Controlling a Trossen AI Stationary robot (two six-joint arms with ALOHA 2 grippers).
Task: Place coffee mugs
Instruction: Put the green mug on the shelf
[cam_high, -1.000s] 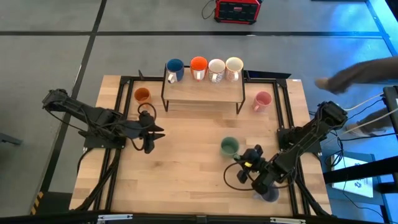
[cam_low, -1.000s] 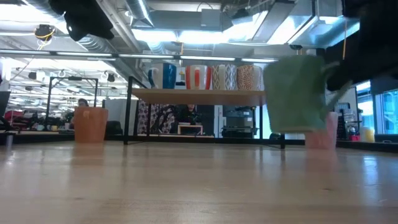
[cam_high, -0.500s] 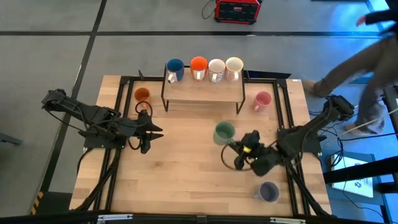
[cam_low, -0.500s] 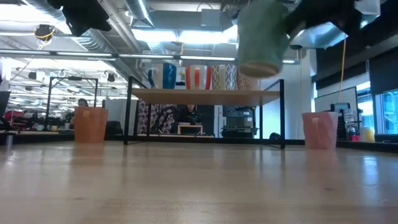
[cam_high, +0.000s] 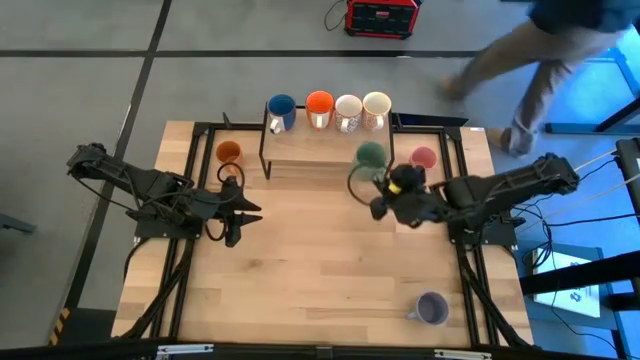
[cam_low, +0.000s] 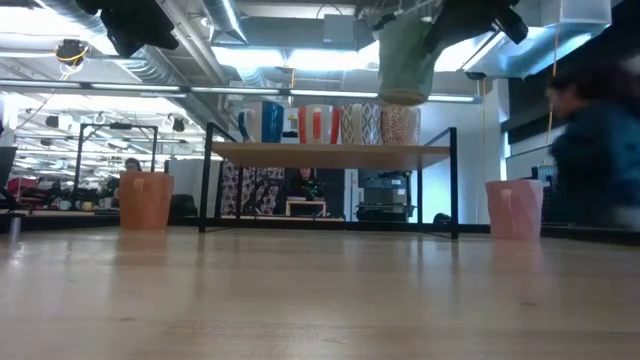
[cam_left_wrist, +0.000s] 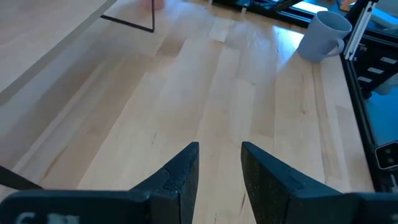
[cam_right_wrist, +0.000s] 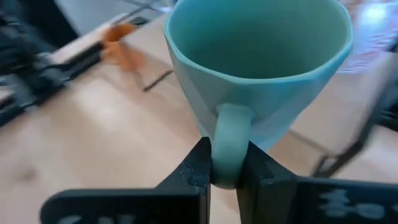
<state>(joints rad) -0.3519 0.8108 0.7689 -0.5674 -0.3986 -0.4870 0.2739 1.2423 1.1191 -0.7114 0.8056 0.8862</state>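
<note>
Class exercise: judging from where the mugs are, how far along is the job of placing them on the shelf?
Done: four mugs stand in a row on the shelf. In hand: the right gripper holds the green mug by its handle, raised at the shelf's right end. Left: the orange mug, pink mug and lavender mug on the table. The left gripper waits, open.

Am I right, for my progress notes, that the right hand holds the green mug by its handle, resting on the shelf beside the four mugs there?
Not quite. The right hand does hold the green mug by its handle, but the mug hangs in the air above the shelf, not resting on it; the low view shows the gap. Four mugs do stand on the shelf.
</note>
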